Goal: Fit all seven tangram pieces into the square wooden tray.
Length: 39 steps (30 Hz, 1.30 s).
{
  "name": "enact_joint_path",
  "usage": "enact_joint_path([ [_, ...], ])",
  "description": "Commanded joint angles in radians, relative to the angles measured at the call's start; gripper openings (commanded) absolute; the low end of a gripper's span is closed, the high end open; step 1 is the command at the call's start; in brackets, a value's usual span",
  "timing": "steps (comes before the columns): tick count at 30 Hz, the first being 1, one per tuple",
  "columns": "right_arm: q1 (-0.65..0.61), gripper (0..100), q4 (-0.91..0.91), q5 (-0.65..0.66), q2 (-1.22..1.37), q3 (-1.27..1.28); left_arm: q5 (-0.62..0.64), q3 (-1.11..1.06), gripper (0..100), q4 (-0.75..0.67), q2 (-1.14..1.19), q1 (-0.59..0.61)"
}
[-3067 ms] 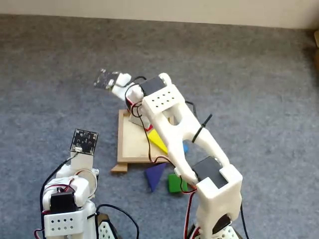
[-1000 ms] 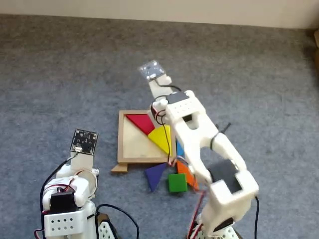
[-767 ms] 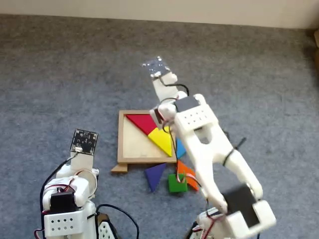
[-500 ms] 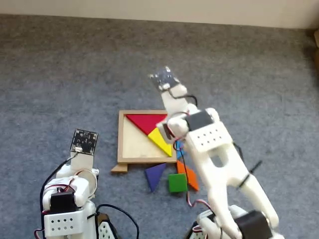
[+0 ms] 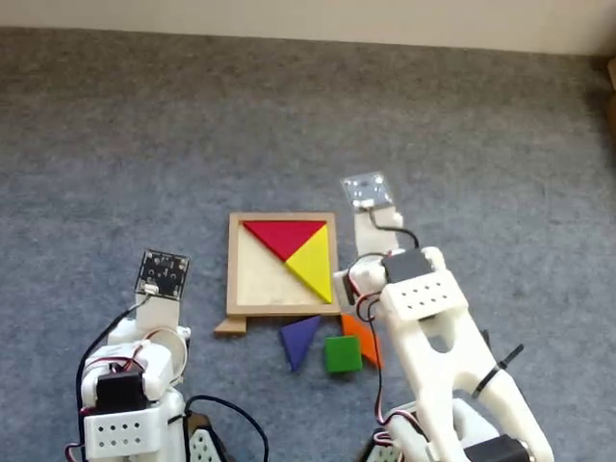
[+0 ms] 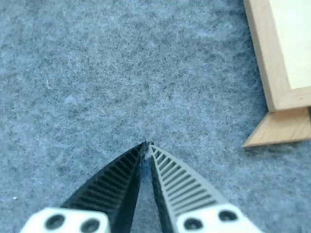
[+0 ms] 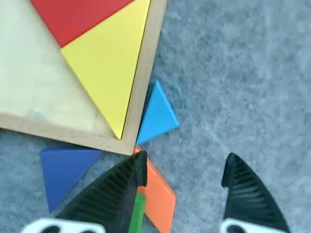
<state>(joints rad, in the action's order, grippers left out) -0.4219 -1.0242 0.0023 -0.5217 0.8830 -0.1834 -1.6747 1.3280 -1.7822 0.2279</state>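
Tray [image 5: 234,265] held the red triangle [image 5: 284,236] and yellow triangle [image 5: 313,265]; the others lay outside.
Closing on the light blue triangle [image 7: 156,116] risked snagging the tray's rim or dragging the orange piece [image 7: 158,194] just beside it. Right gripper [image 7: 186,160] hung open, angled down over both; left gripper [image 6: 147,145] sat closed, empty, above carpet [image 6: 97,73].

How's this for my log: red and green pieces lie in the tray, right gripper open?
Not green: the high view shows the red piece and yellow piece in the tray; the green piece lies outside it. The right gripper is open.
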Motion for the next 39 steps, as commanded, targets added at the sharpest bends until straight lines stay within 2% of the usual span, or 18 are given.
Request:
enact_joint_path([
  [1,-0.03,25.6,0.117,-0.009,-0.041,0.044,0.009,-0.021,1,0.006,-0.03,0.007],
  [6,-0.031,25.6,0.199,-0.011,-0.041,0.104,0.009,-0.021,1,0.006,-0.03,0.007],
  [11,-0.085,25.6,0.266,-0.098,-0.039,0.11,0.009,-0.021,1,0.006,-0.03,0.007],
  [16,-0.088,25.6,0.314,-0.106,0.03,0.105,0.009,-0.021,1,0.006,-0.03,0.007],
  [22,-0.058,25.6,0.315,-0.106,0.213,0.058,0.009,-0.021,1,0.006,-0.03,0.007],
  [32,0.033,25.6,0.289,-0.103,0.223,0.004,0.009,-0.021,1,0.006,-0.03,0.007],
  [39,0.031,25.6,0.289,-0.101,0.231,-0.001,0.009,-0.021,1,0.006,-0.03,0.007],
])
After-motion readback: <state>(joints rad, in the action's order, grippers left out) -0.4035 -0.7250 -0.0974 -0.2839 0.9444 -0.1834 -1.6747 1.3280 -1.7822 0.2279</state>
